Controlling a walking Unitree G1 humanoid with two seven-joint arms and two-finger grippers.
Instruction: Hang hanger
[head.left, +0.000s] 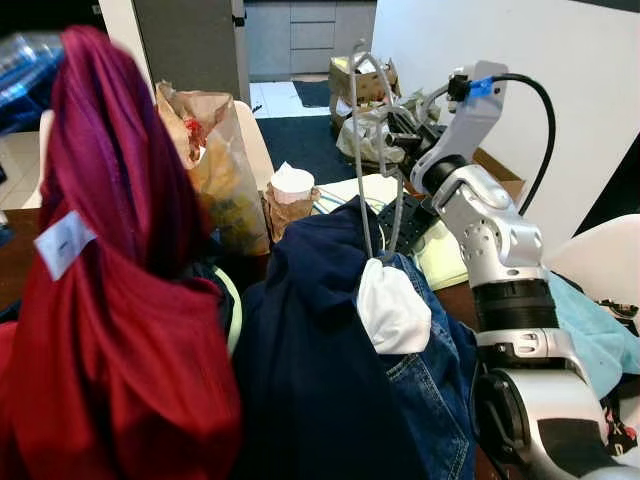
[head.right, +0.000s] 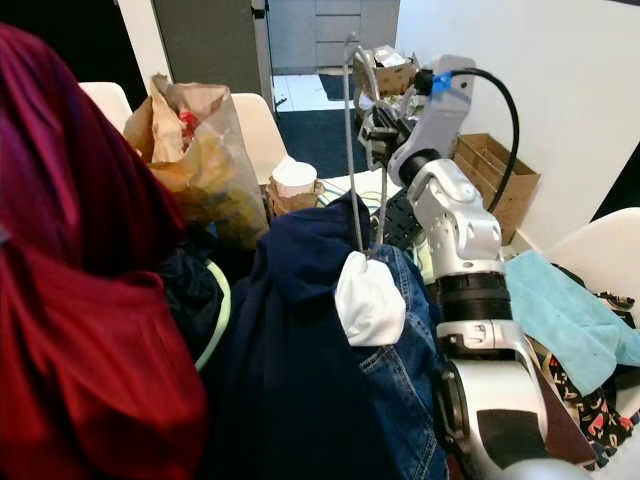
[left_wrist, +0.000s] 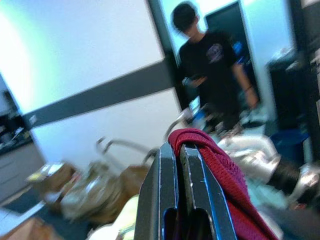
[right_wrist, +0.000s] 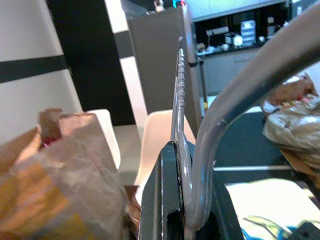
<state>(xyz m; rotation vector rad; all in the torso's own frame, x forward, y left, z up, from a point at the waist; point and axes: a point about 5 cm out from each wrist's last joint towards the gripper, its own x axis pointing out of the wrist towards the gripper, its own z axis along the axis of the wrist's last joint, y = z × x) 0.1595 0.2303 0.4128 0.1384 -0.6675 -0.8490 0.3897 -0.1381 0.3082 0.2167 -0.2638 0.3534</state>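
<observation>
One grey hanger (head.left: 375, 150) is standing upright above the navy garment (head.left: 320, 350), its lower end disappearing into the cloth, so its full shape is hard to make out. The right gripper (right_wrist: 186, 200) is holding it, jaws clamped on the hanger's bent bar, just behind and above the navy garment. The left gripper (left_wrist: 182, 200) is pinching one dark red garment (head.left: 110, 300), jaws together on a fold of it; that garment is hanging beside the navy garment and is cut off at the frame's edge. Behind the navy garment, one brown paper bag (head.left: 215, 165) and one paper cup (head.left: 292, 185) are sitting on the desk (head.left: 20, 255), mostly in plain view. A blurred person (left_wrist: 215, 75) is standing in the background.
</observation>
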